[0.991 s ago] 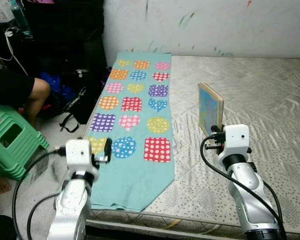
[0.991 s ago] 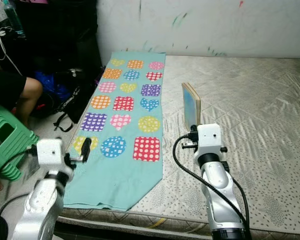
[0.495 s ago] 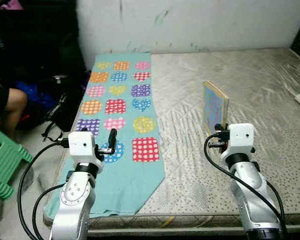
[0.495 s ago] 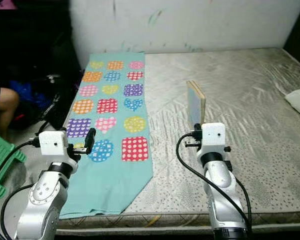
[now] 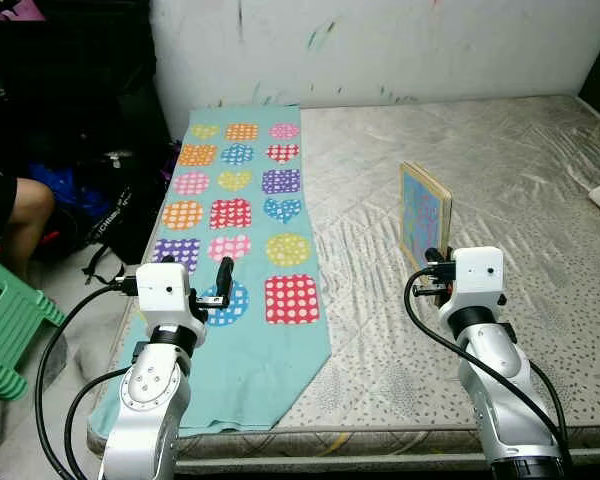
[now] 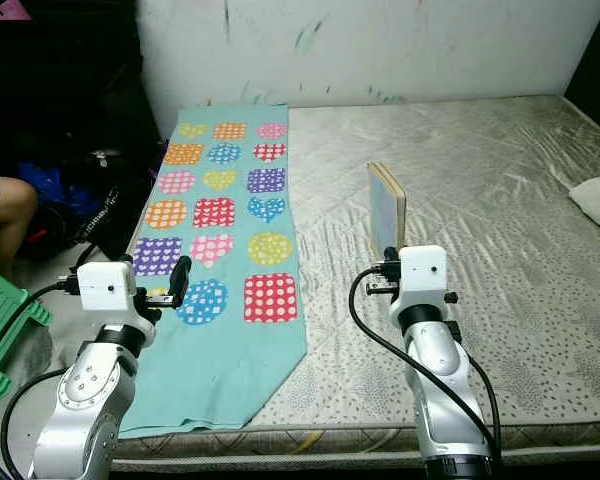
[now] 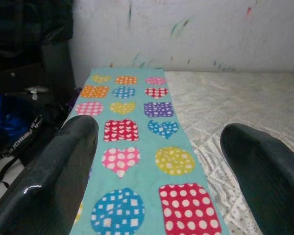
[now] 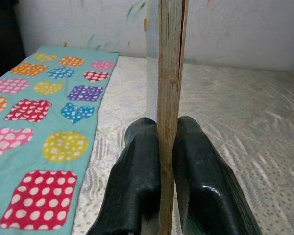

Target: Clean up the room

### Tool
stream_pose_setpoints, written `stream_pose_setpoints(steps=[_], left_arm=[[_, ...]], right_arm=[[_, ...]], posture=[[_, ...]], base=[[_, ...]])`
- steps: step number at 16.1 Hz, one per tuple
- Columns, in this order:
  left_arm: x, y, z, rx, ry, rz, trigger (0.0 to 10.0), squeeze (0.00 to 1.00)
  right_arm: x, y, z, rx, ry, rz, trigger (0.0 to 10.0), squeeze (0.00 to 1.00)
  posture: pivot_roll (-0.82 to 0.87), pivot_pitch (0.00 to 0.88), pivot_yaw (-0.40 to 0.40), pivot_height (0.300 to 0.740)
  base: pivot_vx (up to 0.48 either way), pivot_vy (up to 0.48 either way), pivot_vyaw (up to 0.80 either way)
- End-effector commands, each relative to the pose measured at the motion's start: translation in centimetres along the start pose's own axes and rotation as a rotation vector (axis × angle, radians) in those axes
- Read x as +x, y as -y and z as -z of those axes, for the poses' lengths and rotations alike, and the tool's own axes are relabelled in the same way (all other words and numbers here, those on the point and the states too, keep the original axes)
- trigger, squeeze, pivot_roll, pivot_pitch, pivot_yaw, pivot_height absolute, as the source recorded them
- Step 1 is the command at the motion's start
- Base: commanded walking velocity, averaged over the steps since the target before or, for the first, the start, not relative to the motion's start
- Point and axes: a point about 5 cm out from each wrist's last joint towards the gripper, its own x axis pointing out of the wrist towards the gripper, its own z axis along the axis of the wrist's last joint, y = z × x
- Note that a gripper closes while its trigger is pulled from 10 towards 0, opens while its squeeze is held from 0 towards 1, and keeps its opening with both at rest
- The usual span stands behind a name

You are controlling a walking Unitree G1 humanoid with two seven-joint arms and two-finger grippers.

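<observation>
1. The right gripper (image 8: 159, 161) has its jaws closed on the lower edge of a thin wooden board, one black finger pressed flat against each face.
2. The board stands upright on edge between the jaws, rising above the fingertips; its edge faces the wrist camera and its blue illustrated face faces the robot's left.
3. It is held above the bare mattress (image 5: 540, 190), near the middle of the bed and well to the right of the mat.
4. The left gripper (image 7: 159, 161) has its jaws spread wide with nothing between them, hovering over the near end of a turquoise play mat (image 5: 235, 200) printed with dotted hearts, circles and squares.
5. The mat lies flat along the left side of the mattress, its near corner draping over the bed edge.
6. Beside the bed on the left are a black bag (image 5: 115, 215), a green plastic stool (image 5: 5, 330) and a seated person's knee (image 5: 30, 205).
</observation>
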Motion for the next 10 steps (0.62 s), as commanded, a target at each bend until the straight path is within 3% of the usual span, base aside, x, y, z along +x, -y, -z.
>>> stream_pose_setpoints(steps=[1, 5, 6, 10], left_arm=[[0.0, -0.3, 0.1, 0.007, -0.009, -0.004, 10.0, 0.0], [0.0, -0.3, 0.1, 0.004, -0.008, -0.003, 10.0, 0.0], [1.0, 0.3, -0.9, -0.066, 0.027, -0.013, 10.0, 0.0], [1.4, 0.4, -1.2, -0.075, 0.037, -0.016, 10.0, 0.0]], right_arm=[[0.4, -0.1, -1.7, 0.006, 0.08, 0.001, 10.0, 0.0], [0.4, -0.2, -1.8, 0.007, 0.08, 0.0, 10.0, 0.0], [1.7, 0.1, -2.7, -0.001, 0.109, 0.023, 10.0, 0.0], [2.1, -0.1, -3.1, -0.002, 0.12, 0.024, 10.0, 0.0]], posture=[[-0.03, 0.0, 0.069, 0.74], [-0.03, 0.0, 0.069, 0.74], [-0.03, 0.0, 0.048, 0.74], [-0.03, 0.0, 0.047, 0.74]], base=[[0.0, 0.0, -0.46], [0.0, 0.0, -0.46], [0.0, 0.0, 0.0], [0.0, 0.0, 0.0]])
